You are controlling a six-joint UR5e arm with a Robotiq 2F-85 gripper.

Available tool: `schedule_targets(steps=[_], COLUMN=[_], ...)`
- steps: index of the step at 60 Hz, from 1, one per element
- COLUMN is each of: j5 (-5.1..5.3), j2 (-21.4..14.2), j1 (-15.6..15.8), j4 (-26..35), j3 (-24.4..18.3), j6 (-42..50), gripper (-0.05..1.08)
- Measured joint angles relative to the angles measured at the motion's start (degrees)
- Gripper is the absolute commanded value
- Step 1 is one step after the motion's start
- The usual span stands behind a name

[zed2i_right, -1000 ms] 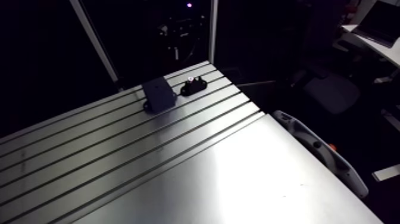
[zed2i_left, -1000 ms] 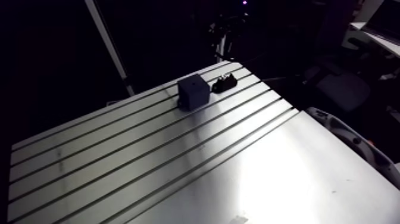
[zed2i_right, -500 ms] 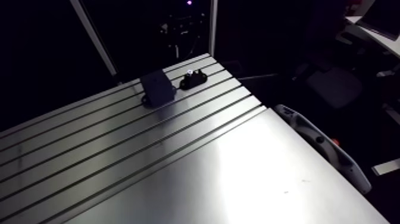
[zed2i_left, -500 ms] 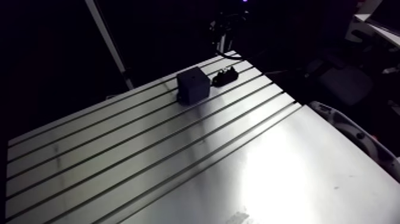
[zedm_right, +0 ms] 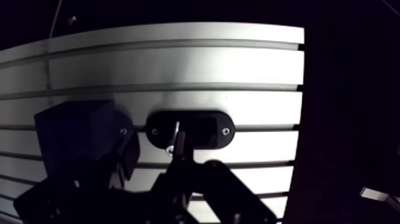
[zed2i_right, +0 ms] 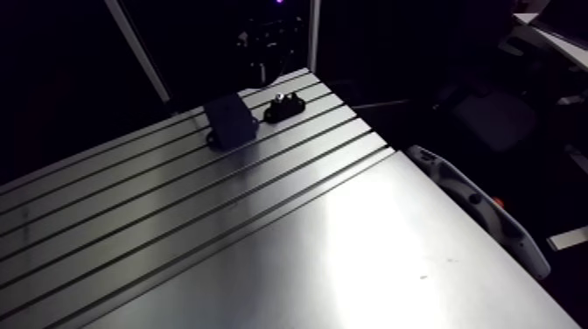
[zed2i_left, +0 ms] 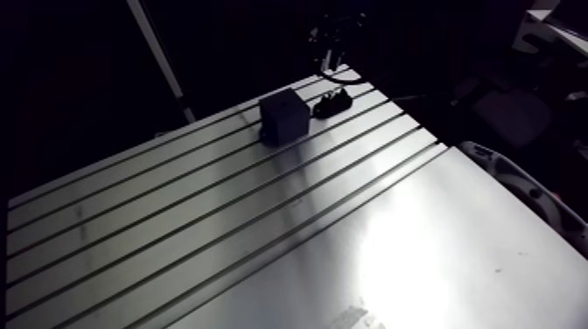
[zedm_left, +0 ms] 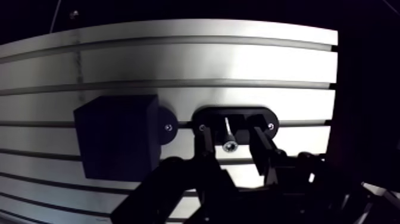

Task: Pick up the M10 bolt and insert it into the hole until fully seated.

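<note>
Nothing on the tabletop (zedm_left: 178, 59) has changed place since the earlier frames. Your arm view has swung with the arm, and the tool (zedm_left: 231, 128) now stands closer above the holder than it did.

Entries, from the tool outward:

1. Tool. Your wrist view shows it moderately spread and gripping nothing. Its fingers (zedm_left: 206, 143) stand on either side of the bolt with a gap on each side.

2. M10 bolt (zedm_left: 227, 132). It stands upright in the holder, between the fingers and touched by neither. The socket head faces the tool and the shank points away from it.

3. Holder (zedm_left: 238, 112). Black and oval, it lies flat on the tabletop across a slot, with one screw at each end. Your arm view places it near the tabletop's far corner.

4. Block (zedm_left: 116, 137). Dark and cube-like, it sits just beside the holder along the same slot. It has a rounded foot with a screw on the side facing the holder. A narrow strip of bare metal separates the foot from the holder.

5. Tabletop. It is aluminium with parallel slots at the far side, and your arm view shows a smooth plate along the near side.
</note>
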Motion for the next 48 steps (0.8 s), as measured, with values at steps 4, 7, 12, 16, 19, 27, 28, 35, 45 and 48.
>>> schedule_targets(steps=[4,7,12,16,19,27,28,35,45,48], j5=[-0.19,-0.31,-0.48,-0.62,-0.69,-0.83,-0.84,-0.90,-1.01,-1.04], j2=[0.29,0.48,0.83,1.09,1.25,1.55,1.57,1.65,1.75,1.80], j1=[0.00,-0.01,-0.03,-0.05,-0.06,-0.08,-0.08,-0.08,-0.09,-0.09], j4=[-0.02,-0.02,-0.03,-0.04,-0.04,-0.04,-0.04,-0.04,-0.04,-0.04], j3=[-0.07,-0.12,-0.17,-0.17,-0.18,-0.17,-0.17,-0.13,-0.02,0.00], j6=[0.04,0.07,0.12,0.19,0.23,0.34,0.36,0.42,0.47,0.49], gripper=[0.56,0.56,0.56,0.57,0.57,0.57,0.57,0.57,0.57,0.57])
